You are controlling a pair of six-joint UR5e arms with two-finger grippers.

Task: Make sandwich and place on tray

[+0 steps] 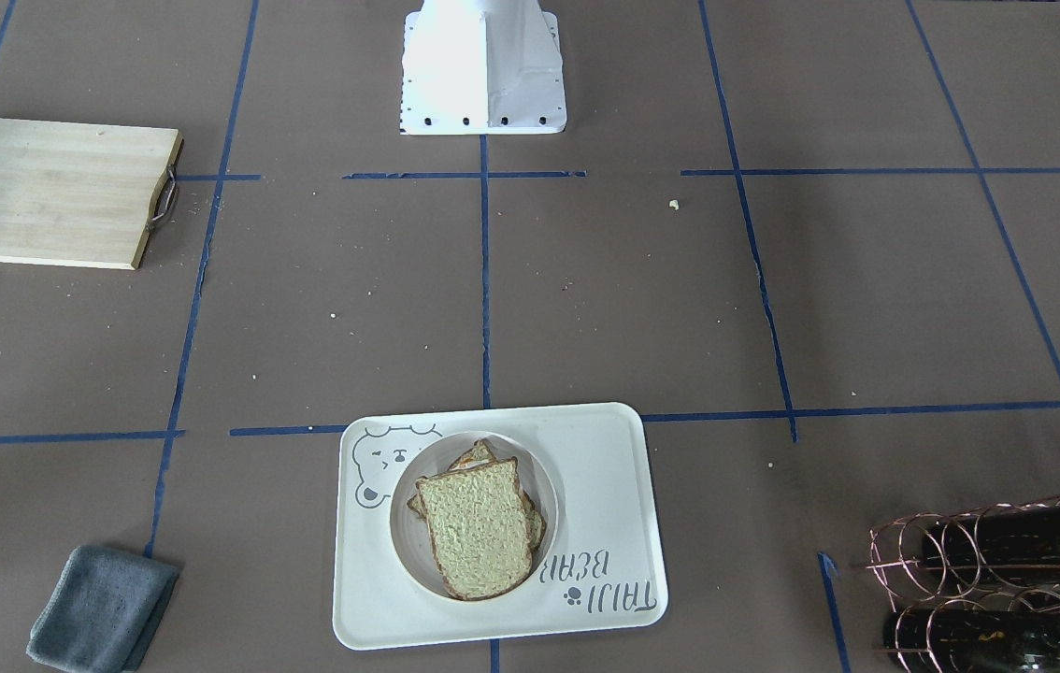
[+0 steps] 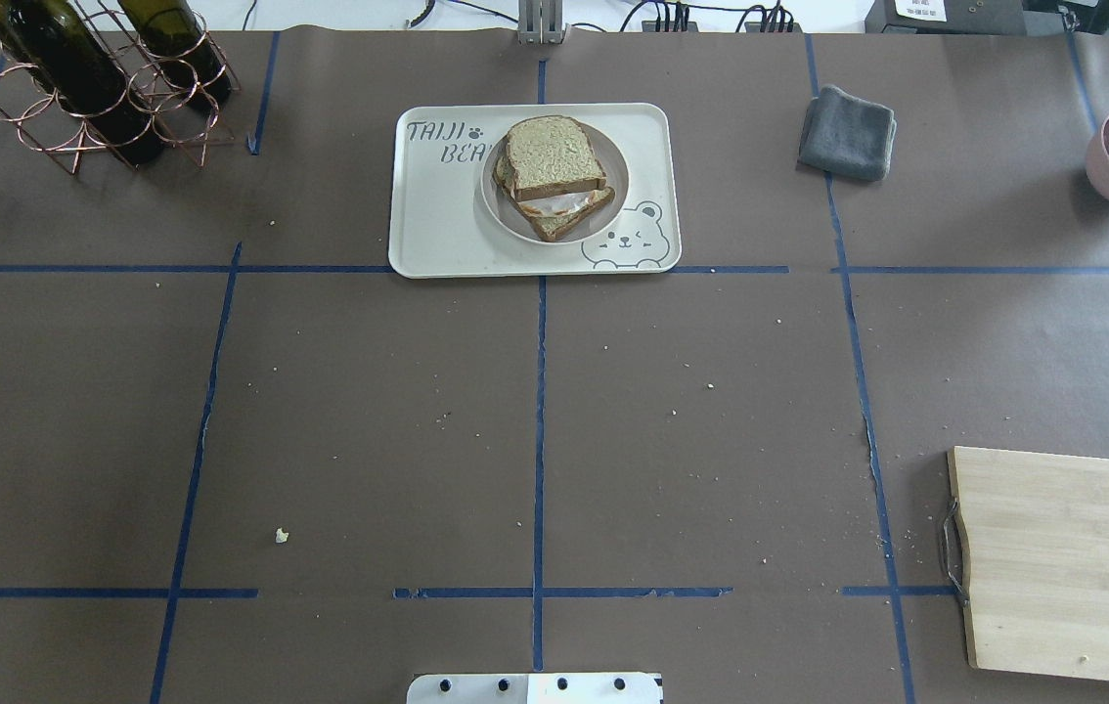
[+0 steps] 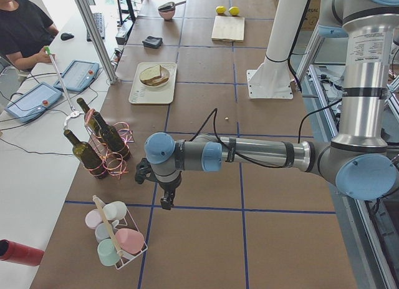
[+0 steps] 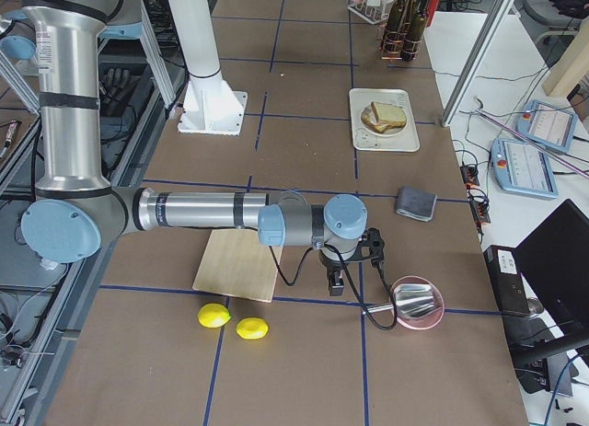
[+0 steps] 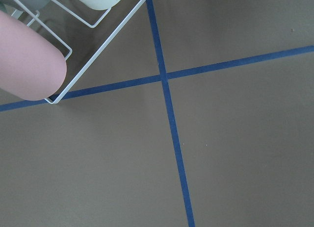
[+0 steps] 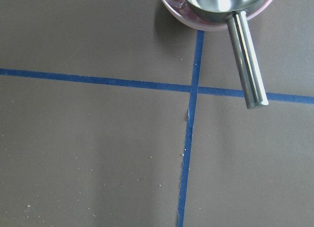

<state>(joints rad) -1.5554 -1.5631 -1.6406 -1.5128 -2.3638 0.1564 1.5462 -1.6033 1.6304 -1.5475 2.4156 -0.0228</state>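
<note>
The sandwich (image 1: 474,537) is two tan bread slices stacked askew, with white egg (image 2: 559,203) showing between them. It lies on a small round white plate (image 1: 407,537) that stands on the cream bear tray (image 1: 605,486). The tray also shows in the overhead view (image 2: 437,225) at the far middle of the table. My left gripper (image 3: 165,201) hangs over the tabletop far from the tray, near a cup rack. My right gripper (image 4: 336,283) hangs near a pink bowl, also far from the tray. Both show only in the side views, so I cannot tell if they are open or shut.
A wooden cutting board (image 2: 1063,562) lies on my right. A grey cloth (image 2: 848,134) sits right of the tray. A copper rack with wine bottles (image 2: 95,78) stands far left. A pink bowl with a metal scoop (image 6: 216,1), a cup rack (image 3: 118,236) and two lemons (image 4: 235,322) stand at the table ends.
</note>
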